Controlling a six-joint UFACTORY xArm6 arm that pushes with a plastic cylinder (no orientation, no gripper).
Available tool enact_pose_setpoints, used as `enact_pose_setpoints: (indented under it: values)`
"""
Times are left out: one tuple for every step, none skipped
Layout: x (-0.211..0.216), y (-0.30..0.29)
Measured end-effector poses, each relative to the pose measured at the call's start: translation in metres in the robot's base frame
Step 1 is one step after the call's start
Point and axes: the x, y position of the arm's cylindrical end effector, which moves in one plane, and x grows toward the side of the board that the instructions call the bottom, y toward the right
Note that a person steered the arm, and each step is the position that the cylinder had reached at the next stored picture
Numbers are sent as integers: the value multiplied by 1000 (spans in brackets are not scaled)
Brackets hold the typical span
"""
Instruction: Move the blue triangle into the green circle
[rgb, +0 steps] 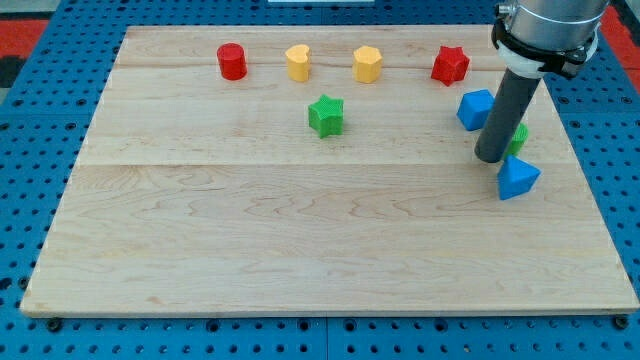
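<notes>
The blue triangle (517, 178) lies near the board's right edge, at mid height. The green circle (519, 137) sits just above it and is mostly hidden behind my rod; only a green sliver shows. My tip (490, 158) rests on the board just left of both, touching or nearly touching the triangle's upper left corner. A blue cube-like block (475, 108) lies just above and left of the tip.
Along the view's top stand a red cylinder (232, 61), a yellow heart (298, 62), a yellow hexagon (367, 64) and a red star (450, 65). A green star (326, 115) lies centre top. The wooden board (300, 240) sits on a blue pegboard.
</notes>
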Motion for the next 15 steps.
enact_pose_setpoints:
  values:
    - [0, 35]
    - [0, 36]
    - [7, 41]
    - [28, 62]
    - [30, 89]
    - [14, 135]
    - [-21, 122]
    - [-33, 93]
    - [-31, 51]
    - [-18, 43]
    - [-4, 45]
    - [12, 117]
    - [63, 146]
    - [110, 85]
    - [76, 67]
